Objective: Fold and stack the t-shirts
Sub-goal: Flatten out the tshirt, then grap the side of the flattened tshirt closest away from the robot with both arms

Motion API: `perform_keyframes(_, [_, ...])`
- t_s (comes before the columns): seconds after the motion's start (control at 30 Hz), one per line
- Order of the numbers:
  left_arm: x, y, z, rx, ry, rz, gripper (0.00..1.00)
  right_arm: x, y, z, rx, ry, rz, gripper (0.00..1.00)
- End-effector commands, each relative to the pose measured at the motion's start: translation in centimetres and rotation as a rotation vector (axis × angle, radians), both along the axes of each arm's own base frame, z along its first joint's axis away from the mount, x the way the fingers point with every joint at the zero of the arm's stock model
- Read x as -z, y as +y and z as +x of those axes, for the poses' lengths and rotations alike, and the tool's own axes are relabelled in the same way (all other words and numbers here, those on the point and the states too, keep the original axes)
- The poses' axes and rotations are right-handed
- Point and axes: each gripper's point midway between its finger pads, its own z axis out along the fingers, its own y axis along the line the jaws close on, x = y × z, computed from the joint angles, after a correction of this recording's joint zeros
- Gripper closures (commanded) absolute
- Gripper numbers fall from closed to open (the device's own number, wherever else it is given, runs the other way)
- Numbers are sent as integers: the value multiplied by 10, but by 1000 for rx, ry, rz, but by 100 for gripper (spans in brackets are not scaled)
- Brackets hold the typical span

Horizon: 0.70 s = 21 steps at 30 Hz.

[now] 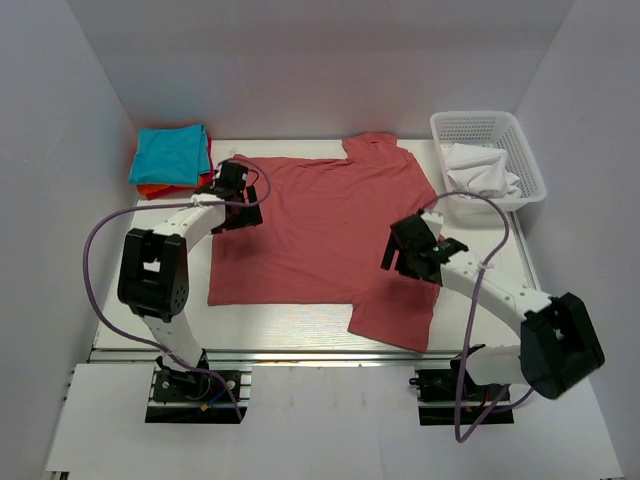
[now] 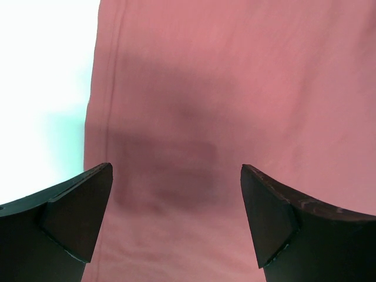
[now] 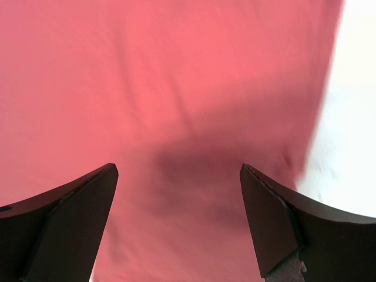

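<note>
Currently both jaw pairs are gaping wide and empty: the left gripper is hovering over the left edge of the salmon-red t-shirt, the right gripper over its right side, probably lining up a fold. The shirt is lying flat mid-table; the teal-topped folded stack is sitting far left.

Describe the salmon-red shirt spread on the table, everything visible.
The salmon-red t-shirt is plain soft knit, short-sleeved, spread flat and unfolded on the white table. It lies sideways: hem to the left, one sleeve pointing to the far edge, the other toward the near edge at the right. No print. The left gripper hangs open over its far left corner, the right gripper open over its right side; neither touches it.
</note>
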Motion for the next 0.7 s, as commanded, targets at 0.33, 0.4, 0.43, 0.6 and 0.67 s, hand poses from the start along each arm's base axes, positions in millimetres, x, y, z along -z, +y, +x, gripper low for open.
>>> perform_keyframes(0.33, [-5, -11, 139, 28, -54, 33, 0, 2, 2, 183, -37, -83, -12, 10])
perform_keyframes(0.4, [9, -11, 156, 26, -28, 20, 0, 10, 4, 209, -56, -80, -17, 10])
perform_keyframes(0.43, [13, -7, 162, 19, -29, 12, 0, 13, -6, 215, -64, -73, -34, 10])
perform_keyframes(0.6, [36, -6, 188, 31, -65, -66, 0, 37, -16, 251, -82, -33, -52, 10])
perform_keyframes(0.67, [52, -2, 191, 25, -56, -103, 0, 51, -19, 261, -86, -13, -51, 10])
